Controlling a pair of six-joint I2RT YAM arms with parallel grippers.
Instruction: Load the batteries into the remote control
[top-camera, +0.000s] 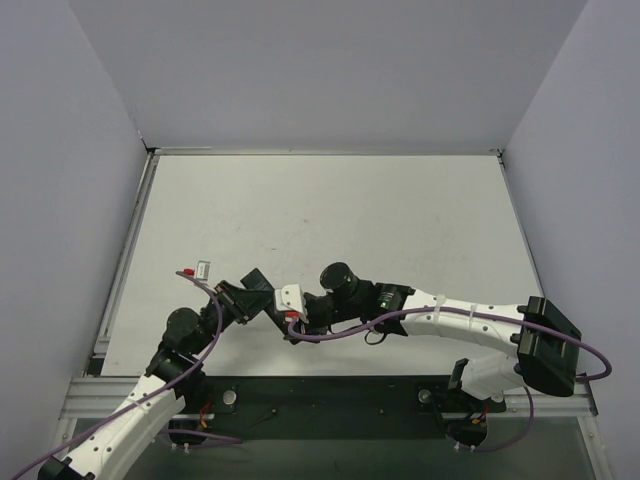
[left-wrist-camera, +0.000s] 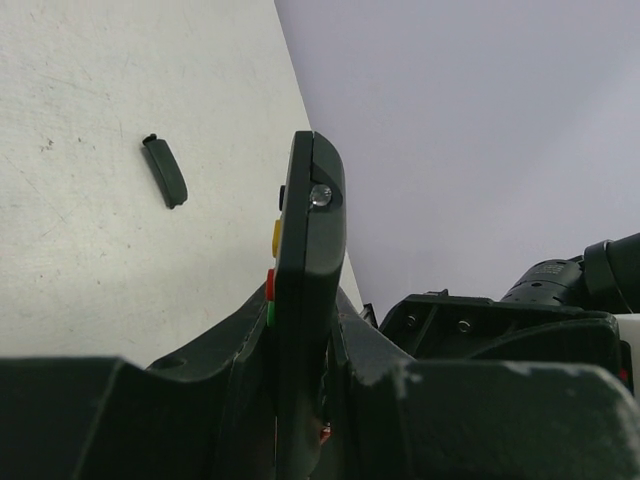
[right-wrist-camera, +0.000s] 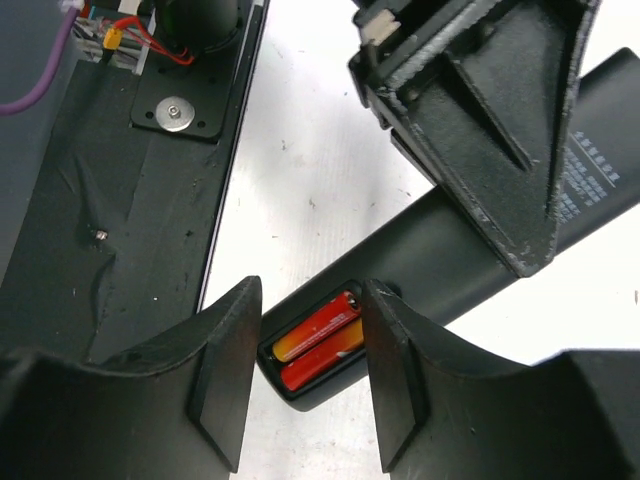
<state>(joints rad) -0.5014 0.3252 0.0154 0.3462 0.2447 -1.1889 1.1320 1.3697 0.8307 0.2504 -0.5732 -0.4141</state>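
Observation:
My left gripper (left-wrist-camera: 300, 350) is shut on the black remote control (left-wrist-camera: 310, 240) and holds it on its edge above the table; yellow, red and green buttons show on its left face. In the right wrist view the remote (right-wrist-camera: 450, 250) runs diagonally with its back up, and the left gripper (right-wrist-camera: 480, 130) clamps its middle. Two red batteries (right-wrist-camera: 315, 340) lie side by side in the open compartment at its near end. My right gripper (right-wrist-camera: 310, 330) is open, one finger on each side of that compartment. In the top view both grippers (top-camera: 245, 292) (top-camera: 293, 316) meet at the table's front centre.
The small black battery cover (left-wrist-camera: 165, 172) lies flat on the white table (left-wrist-camera: 80, 250), left of the remote. The dark base plate (right-wrist-camera: 110, 230) with its screws and wires runs along the near table edge. Grey walls (top-camera: 330, 70) close in the table.

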